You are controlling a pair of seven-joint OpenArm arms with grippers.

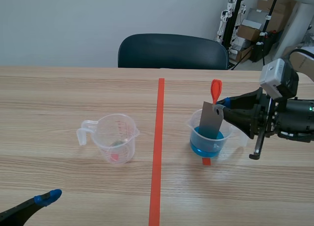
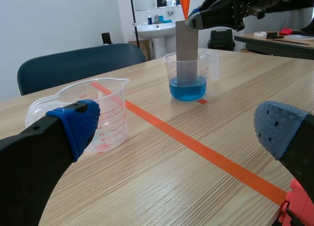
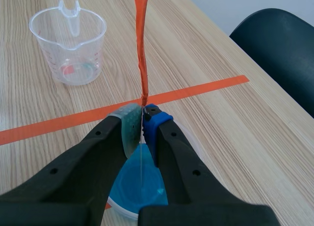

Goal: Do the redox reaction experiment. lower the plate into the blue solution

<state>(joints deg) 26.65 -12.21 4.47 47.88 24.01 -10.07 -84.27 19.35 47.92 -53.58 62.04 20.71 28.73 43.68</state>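
A grey metal plate (image 1: 211, 120) with an orange-red tape tab (image 1: 216, 90) on its top hangs upright, its lower end down in the clear beaker of blue solution (image 1: 207, 143). My right gripper (image 1: 222, 105) is shut on the plate's top edge, coming in from the right. The right wrist view looks down the plate's thin edge (image 3: 142, 157) between the pads, with the tab (image 3: 141, 44) ahead and blue solution (image 3: 140, 184) under the fingers. My left gripper (image 2: 171, 133) stands open low at the near left, far from the beaker (image 2: 188, 81) and plate (image 2: 186, 52).
An empty clear measuring cup (image 1: 114, 138) with red markings stands left of the orange-red tape line (image 1: 157, 152). A dark chair (image 1: 172, 51) is behind the table's far edge. Boxes and stands sit at the back right.
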